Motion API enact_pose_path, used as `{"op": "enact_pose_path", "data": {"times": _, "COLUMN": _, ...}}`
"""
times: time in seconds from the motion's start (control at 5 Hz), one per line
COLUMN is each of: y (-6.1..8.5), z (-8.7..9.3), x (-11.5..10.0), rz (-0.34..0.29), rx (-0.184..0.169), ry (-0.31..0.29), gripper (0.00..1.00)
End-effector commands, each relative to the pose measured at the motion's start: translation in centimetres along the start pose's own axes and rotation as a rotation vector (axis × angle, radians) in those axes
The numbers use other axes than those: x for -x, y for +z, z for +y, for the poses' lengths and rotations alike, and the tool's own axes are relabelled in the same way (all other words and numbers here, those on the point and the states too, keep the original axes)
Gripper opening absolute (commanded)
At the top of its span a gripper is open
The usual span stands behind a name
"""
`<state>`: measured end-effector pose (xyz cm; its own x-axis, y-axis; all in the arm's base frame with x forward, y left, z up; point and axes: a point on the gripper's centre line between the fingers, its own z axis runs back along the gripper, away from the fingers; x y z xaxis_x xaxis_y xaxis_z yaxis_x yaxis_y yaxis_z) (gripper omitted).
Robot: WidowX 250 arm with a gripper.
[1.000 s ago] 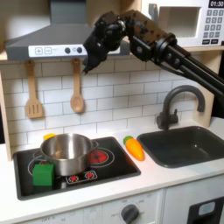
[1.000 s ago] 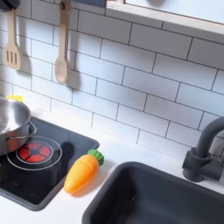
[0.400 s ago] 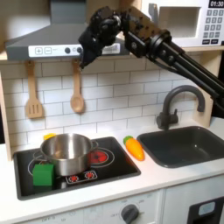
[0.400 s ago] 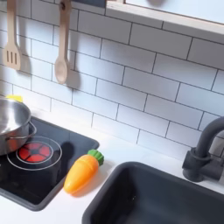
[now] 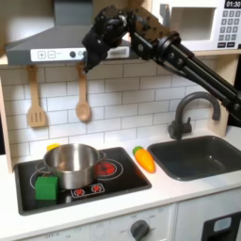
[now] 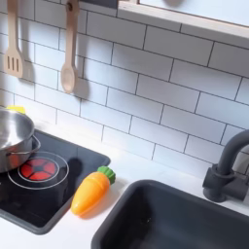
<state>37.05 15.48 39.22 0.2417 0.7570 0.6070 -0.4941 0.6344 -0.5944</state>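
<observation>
Toy kitchen scene with a black robot arm reaching in from the upper right of the first exterior view. Its pincer [image 5: 92,49] hangs high at about 12 o'clock in that frame, level with the grey range hood [image 5: 42,49] and well above the desk [image 5: 165,193]. The pincer holds nothing; its dark fingers blur against the hood, so I cannot tell whether it stands wide or narrow.

Nearest to it on the tiled wall, at about 9 o'clock, hang a wooden spoon [image 5: 83,94] and a wooden spatula [image 5: 35,98]. Both hang apart from the pincer.

Lower down, at about 7 o'clock, a steel pot [image 5: 72,165] sits on the black stove [image 5: 118,178]. A green block [image 5: 46,187] lies just beside the pot, at the stove's front left. A small yellow thing [image 5: 52,147] peeks out behind the pot.

An orange toy carrot [image 6: 88,192] lies on the desk between the stove and the dark sink [image 6: 185,224] in both exterior views, its green top pointing toward the wall. A black faucet [image 5: 188,111] arches over the sink at about 3 o'clock.

Judging by this pose, the arm is at a raised, free-hanging stage, touching nothing. Any grasp from here calls for a long descent and a pincer lined up over its target.
</observation>
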Motion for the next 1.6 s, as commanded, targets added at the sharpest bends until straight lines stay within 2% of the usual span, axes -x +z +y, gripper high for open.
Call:
{"op": "enact_pose_path", "data": {"times": 0.0, "y": -1.2, "z": -0.4, "x": 0.2, "rz": 0.017, "rx": 0.004, "ry": 0.009, "gripper": 0.0}}
{"op": "enact_pose_path", "data": {"times": 0.4, "y": -1.8, "z": -1.6, "x": 0.8, "rz": 0.025, "rx": 0.027, "ry": 0.003, "gripper": 0.0}}
{"op": "enact_pose_path", "data": {"times": 0.8, "y": -2.0, "z": -2.1, "x": 0.5, "rz": 0.01, "rx": 0.041, "ry": 0.01, "gripper": 0.0}}
{"op": "enact_pose_path", "data": {"times": 1.4, "y": -1.8, "z": -2.1, "x": 0.4, "rz": 0.01, "rx": 0.037, "ry": 0.007, "gripper": 0.0}}
